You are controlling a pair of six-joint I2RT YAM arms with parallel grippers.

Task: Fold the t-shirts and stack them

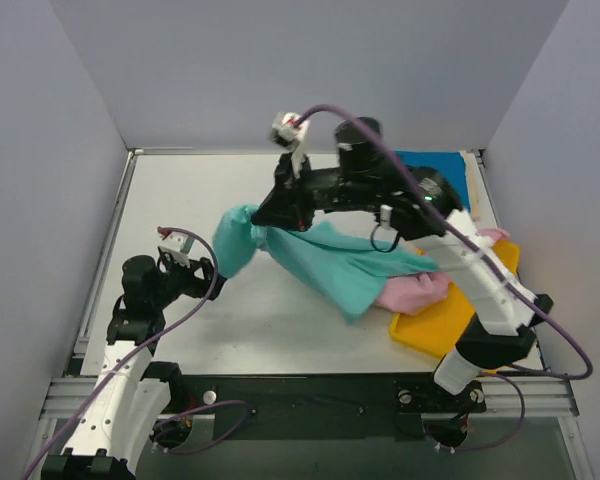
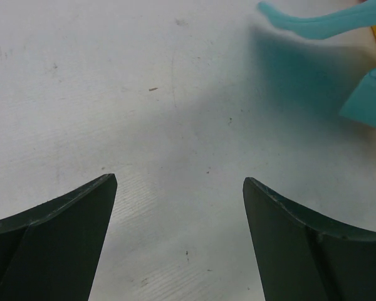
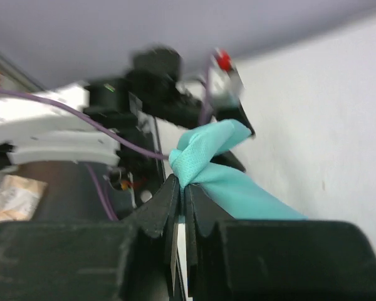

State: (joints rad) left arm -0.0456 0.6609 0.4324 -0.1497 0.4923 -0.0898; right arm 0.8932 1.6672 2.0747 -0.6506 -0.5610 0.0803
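The teal-green t-shirt [image 1: 330, 262] is lifted by one end at the table's middle and trails right onto the pink t-shirt [image 1: 417, 292], which lies rumpled on the yellow tray [image 1: 442, 322]. My right gripper [image 1: 264, 217] is shut on a bunched end of the teal-green shirt; in the right wrist view the cloth [image 3: 238, 188] comes out from between the closed jaws [image 3: 183, 185]. The deep blue t-shirt [image 1: 438, 165] lies at the back right. My left gripper [image 1: 208, 276] is open and empty over bare table [image 2: 179, 182], with the teal-green shirt [image 2: 370, 97] to its upper right. I see a bit of cream cloth along the right edge of the deep blue t-shirt.
Grey walls enclose the table on three sides. The yellow tray sits at the front right, partly under my right arm [image 1: 480, 285]. A metal rail [image 1: 310, 385] runs along the near edge.
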